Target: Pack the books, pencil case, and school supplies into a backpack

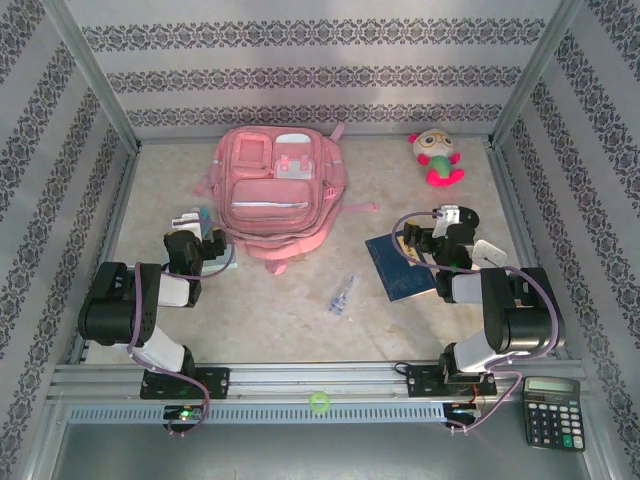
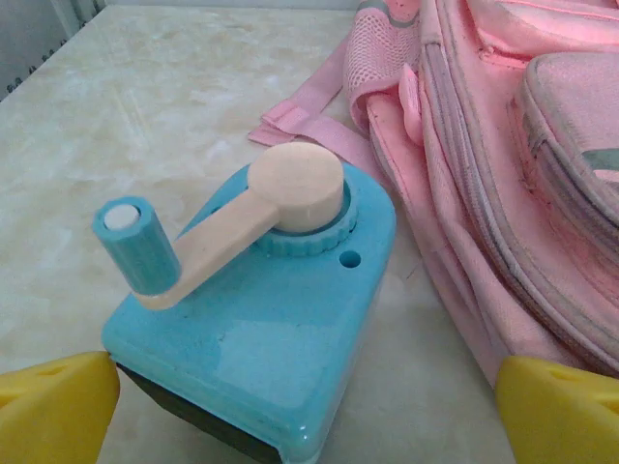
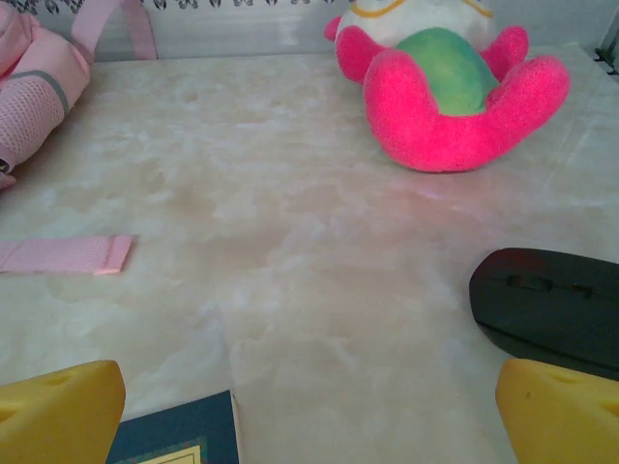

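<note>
The left tool (image 2: 308,414) is spread, its yellow fingertips (image 2: 53,411) either side of the teal sharpener (image 2: 261,309), which stands just beside the backpack (image 2: 503,174). The right tool (image 3: 309,416) is also spread, over a corner of the book (image 3: 184,437). The packet (image 1: 342,295) lies on the worktop (image 1: 280,320) between the arms

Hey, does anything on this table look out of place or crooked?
The book lies at a slant, right of centre. A plush toy, no school item, sits at the far right. The calculator sits off the table, past its near right corner.
</note>
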`<state>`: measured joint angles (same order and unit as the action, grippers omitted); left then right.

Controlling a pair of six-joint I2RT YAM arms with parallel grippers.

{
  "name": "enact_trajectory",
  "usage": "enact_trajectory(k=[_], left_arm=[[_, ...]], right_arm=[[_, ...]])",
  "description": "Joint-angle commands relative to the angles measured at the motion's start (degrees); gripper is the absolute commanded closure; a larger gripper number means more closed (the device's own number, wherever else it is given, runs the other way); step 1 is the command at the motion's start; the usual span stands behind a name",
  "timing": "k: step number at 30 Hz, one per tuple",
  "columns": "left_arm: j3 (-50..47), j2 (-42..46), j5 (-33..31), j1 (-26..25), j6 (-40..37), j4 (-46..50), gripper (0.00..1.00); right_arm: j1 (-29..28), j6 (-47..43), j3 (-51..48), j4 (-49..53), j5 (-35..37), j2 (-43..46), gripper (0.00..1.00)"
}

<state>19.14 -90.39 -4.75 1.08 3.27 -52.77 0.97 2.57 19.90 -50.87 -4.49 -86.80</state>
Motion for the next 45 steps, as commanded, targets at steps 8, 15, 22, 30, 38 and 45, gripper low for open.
enact_trajectory(k=[8,15,22,30,38,45], left_arm=[[1.51,-0.94,0.52,-0.99,-1.58,-4.8,0.01],[2.92,-0.76,3.35,-1.08,-2.91,-1.71,0.01],[3.14,-0.93,5.04,-1.08,-3.27,-1.5,0.01],[6.36,4.52,6.88,-1.08,-3.97,8.09,0.01],[25.49,15.2,10.01,-1.07,5.07,39.71,0.08],[41.8,4.66,19.62,-1.04,12.82,60.81,0.28]], right_arm=[[-0.36,-0.97,1.54,-3.62,-0.06,-0.83,0.02],[-0.36,-0.85,1.54,-3.62,-0.08,-0.78,0.02],[-0.34,-0.87,1.54,-3.62,-0.08,-0.87,0.02],[-0.48,-1.16,2.89,2.06,-0.77,3.23,0.02],[-11.89,5.88,19.43,39.56,9.69,21.55,0.02],[-28.64,18.29,40.71,58.72,9.3,8.76,0.02]])
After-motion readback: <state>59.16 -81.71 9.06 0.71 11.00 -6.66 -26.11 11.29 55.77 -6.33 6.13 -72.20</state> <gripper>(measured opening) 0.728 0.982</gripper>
